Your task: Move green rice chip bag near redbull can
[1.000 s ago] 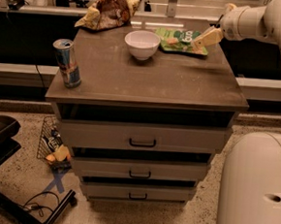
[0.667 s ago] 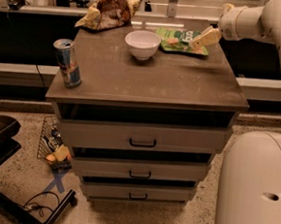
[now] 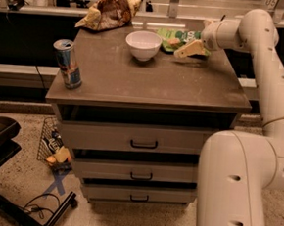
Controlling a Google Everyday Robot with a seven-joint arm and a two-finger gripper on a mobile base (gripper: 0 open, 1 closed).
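Green rice chip bag (image 3: 168,35) at far right of table (image 3: 149,81), just beside white bowl (image 3: 143,45), right end hidden under gripper (image 3: 187,50). Gripper low on bag; apart, not clamped. Redbull can (image 3: 67,64) at front-left corner, well apart from bag.

Single view, high, facing drawer cabinet (image 3: 106,134) front, angled down, mid-range; claw (image 3: 187,49) over its far right corner.

The pincer (image 3: 185,50) covers part of the green rice chip bag (image 3: 167,34).
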